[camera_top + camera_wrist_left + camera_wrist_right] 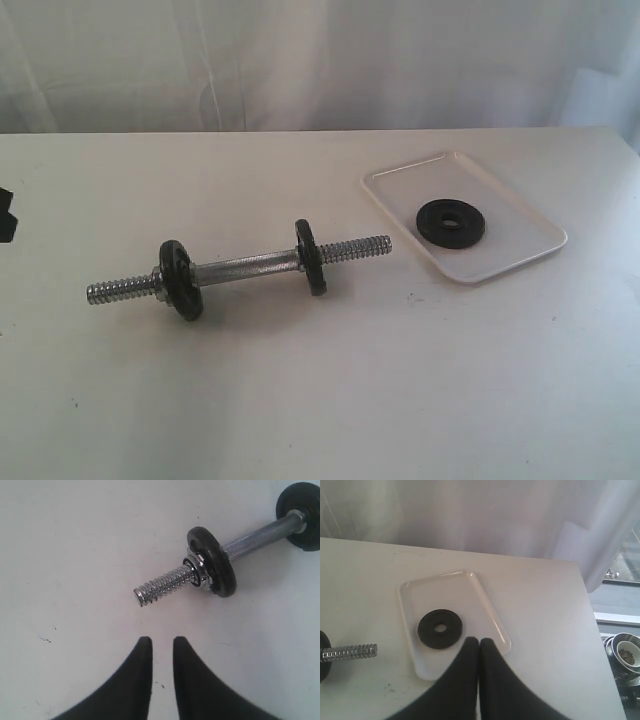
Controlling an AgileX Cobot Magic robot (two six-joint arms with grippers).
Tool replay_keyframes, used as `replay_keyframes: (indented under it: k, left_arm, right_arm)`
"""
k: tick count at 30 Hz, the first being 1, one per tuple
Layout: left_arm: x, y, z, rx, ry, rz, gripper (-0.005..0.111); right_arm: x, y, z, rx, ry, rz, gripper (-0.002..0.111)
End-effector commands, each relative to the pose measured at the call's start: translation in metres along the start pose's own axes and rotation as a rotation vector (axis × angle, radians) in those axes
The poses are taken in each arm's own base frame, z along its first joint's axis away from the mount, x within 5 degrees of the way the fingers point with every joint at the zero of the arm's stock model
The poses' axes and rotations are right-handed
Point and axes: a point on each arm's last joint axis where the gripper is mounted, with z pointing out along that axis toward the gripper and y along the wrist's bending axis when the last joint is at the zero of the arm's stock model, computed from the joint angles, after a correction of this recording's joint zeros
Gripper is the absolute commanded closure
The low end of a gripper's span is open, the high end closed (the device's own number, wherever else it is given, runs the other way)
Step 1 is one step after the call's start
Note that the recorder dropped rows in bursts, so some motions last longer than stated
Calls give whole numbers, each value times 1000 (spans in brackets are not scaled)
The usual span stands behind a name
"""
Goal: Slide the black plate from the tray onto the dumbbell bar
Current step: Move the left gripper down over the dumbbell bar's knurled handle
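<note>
The black plate (451, 221) lies flat in the tray (400, 185), well apart from the dumbbell bar (245, 268). The right gripper (479, 641), clenched and empty, should spread, then pinch the plate's rim. The left gripper (162, 641), slightly parted and empty, could steady the dumbbell bar.

Bare table (400, 310) lies between the tray (480, 195) and the exposed end of the dumbbell bar (248, 267).

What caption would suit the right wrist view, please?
The black plate lies flat in the tray, beyond the shut right gripper.
</note>
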Motion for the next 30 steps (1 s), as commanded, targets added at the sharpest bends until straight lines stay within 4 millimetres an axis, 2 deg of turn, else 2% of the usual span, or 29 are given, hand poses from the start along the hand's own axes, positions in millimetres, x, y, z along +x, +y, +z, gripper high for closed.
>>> replay_keyframes:
  k: [1, 8, 16, 23, 30]
  left_arm:
    - [-11, -1, 4, 41, -2, -24, 71]
    - [-29, -7, 9, 155, -15, 68, 70]
    - [-47, -5, 22, 231, 72, 31, 70]
    - [-57, 0, 43, 256, 110, 17, 70]
    - [-61, -5, 66, 264, 116, 92, 70]
  right_arm:
    - [6, 0, 12, 5, 19, -17, 108]
    - [10, 0, 27, 3, 66, -17, 108]
    - [12, 0, 44, 2, 99, -17, 108]
    - [13, 0, 56, -2, 124, -12, 108]
    - [14, 0, 60, -3, 133, -12, 108]
